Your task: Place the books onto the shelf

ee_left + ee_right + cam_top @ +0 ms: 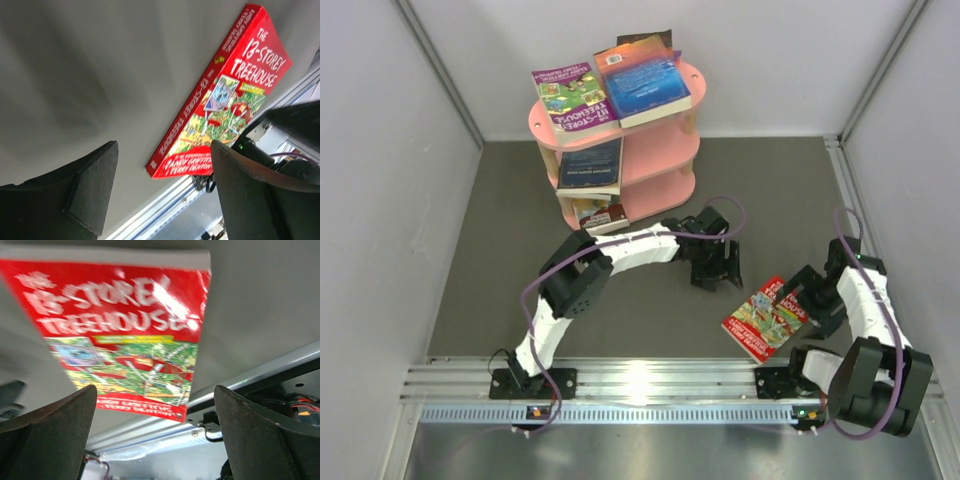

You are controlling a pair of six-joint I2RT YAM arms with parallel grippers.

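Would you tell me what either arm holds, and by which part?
Nothing is held: the left gripper and right gripper have open, empty jaws; the red book lies on the table.

**Pink shelf, bright covers, dark grey mat**

We see a pink shelf [665, 165] with pale wooden edges at twelve o'clock on the dark grey mat [510, 240]. On its top board lie a purple book [572, 100] patterned with green and yellow cartoon panels and a blue book [645, 85] with a red-orange upper band. A navy book [590, 165] with pale lettering is on the middle tier, and a pale-and-red book [601, 213] is on the lowest. At four o'clock we find the red book [767, 318], with white title lettering over a green, yellow and blue illustration. The left arm [620, 250] and right arm [868, 300] are white and black, trailed by purple cables [533, 288]. The walls [380, 150] are pale grey, and the rail [650, 380] at six o'clock is silver.
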